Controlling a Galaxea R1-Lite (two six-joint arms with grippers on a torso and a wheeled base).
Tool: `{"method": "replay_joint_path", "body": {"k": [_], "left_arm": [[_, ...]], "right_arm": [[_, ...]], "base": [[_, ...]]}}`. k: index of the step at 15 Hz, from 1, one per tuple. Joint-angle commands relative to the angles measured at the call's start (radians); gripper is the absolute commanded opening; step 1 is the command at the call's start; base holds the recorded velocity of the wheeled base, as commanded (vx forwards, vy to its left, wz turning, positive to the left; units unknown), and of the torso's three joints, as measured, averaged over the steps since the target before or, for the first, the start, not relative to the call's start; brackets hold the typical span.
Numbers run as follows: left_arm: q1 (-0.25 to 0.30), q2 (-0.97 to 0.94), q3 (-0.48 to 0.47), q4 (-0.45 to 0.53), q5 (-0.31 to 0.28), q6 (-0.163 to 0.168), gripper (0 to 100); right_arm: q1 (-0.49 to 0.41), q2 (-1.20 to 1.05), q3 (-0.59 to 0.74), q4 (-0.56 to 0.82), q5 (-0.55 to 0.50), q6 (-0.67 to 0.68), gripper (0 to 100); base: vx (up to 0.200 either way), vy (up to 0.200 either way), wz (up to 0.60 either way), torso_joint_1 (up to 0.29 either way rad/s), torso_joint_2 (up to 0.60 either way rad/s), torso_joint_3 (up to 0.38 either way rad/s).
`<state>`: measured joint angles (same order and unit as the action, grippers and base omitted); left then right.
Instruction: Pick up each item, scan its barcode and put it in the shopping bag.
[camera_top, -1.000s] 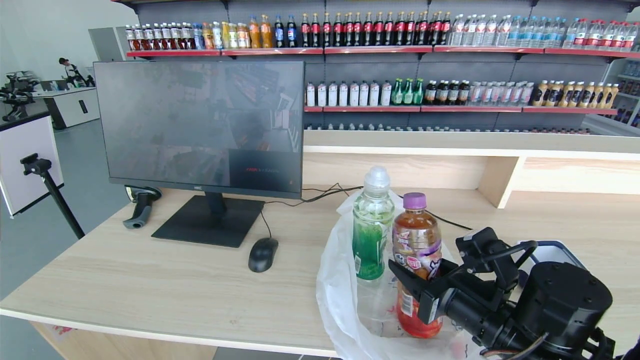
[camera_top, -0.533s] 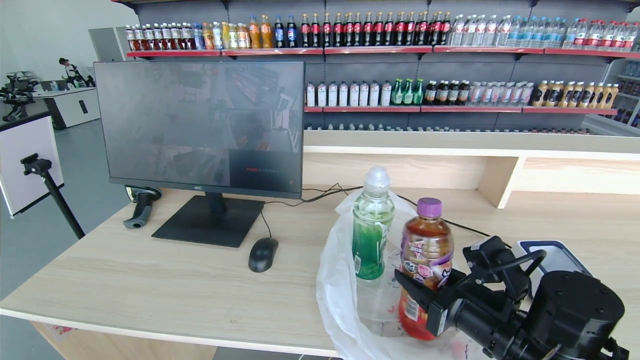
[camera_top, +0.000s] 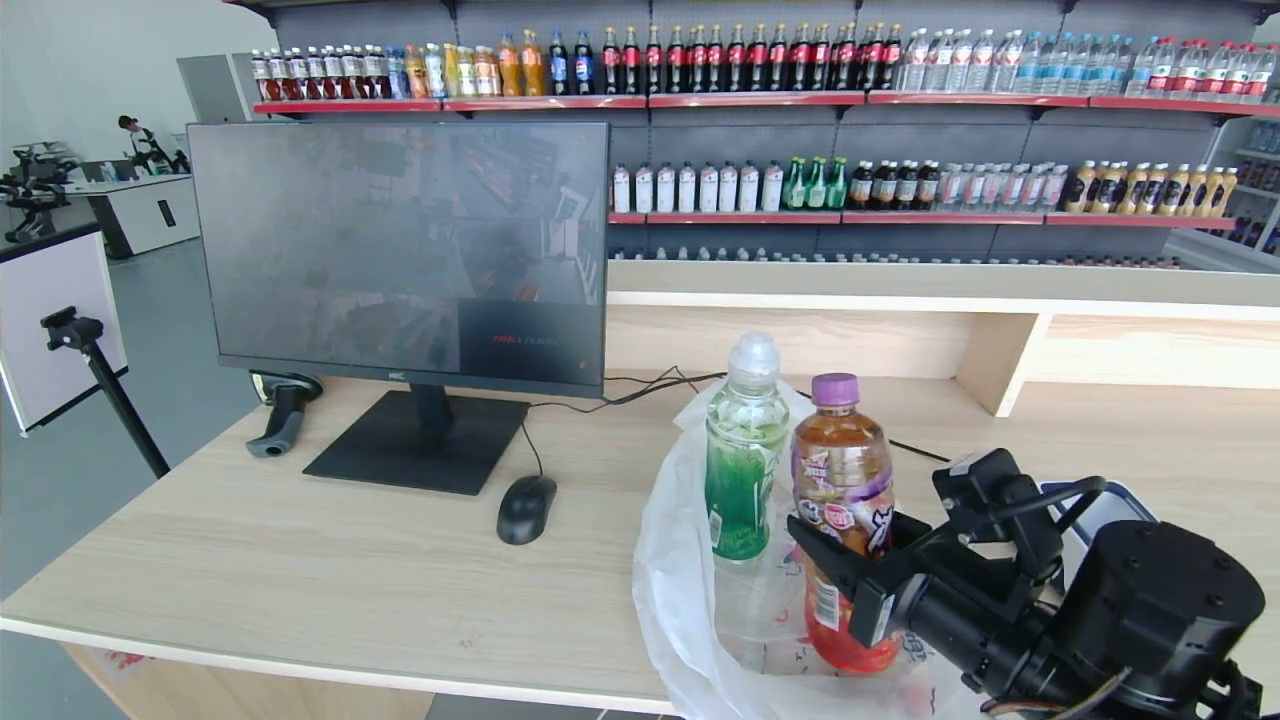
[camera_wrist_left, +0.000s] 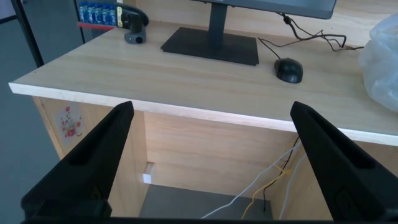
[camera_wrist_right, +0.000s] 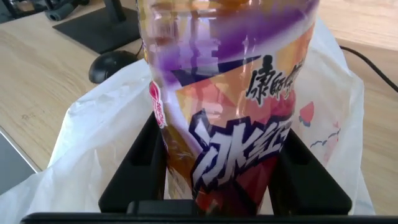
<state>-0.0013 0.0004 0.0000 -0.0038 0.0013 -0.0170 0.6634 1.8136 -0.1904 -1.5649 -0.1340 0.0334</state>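
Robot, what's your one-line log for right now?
right gripper: shut on purple-cap bottle, upright at bag | green bottle: standing in bag | left gripper: open, empty

The right arm (camera_top: 1150, 600) is formed of matte black rounded housings looped with black cables, and the left gripper (camera_wrist_left: 211, 109) is fitted with black wedge-shaped fingers (camera_wrist_left: 93, 162).

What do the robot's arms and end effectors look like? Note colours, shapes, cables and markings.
The right arm is matte black: a round drum-shaped joint and a cylindrical forearm with a small white label. A boxy black module on top carries a looped black cable. The right end effector and left end effector both have black, wedge-shaped fingers.
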Motion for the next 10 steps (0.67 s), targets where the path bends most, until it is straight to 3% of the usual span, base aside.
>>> {"method": "replay_joint_path", "body": {"k": [1, 7, 10], "left_arm": [[0.000, 0.000, 0.000, -0.001, 0.000, 0.000, 100], [0.000, 0.000, 0.000, -0.001, 0.000, 0.000, 100], [0.000, 0.000, 0.000, -0.002, 0.000, 0.002, 100]], "right_arm": [[0.001, -0.013, -0.027, -0.006, 0.001, 0.000, 0], [-0.002, 0.032, -0.072, -0.006, 0.001, 0.000, 0], [-0.061, 0.059, -0.115, -0.006, 0.001, 0.000, 0]], "base": [[0.000, 0.000, 0.00, 0.000, 0.00, 0.000], [0.000, 0.000, 0.00, 0.000, 0.00, 0.000], [0.000, 0.000, 0.00, 0.000, 0.00, 0.000]]}}
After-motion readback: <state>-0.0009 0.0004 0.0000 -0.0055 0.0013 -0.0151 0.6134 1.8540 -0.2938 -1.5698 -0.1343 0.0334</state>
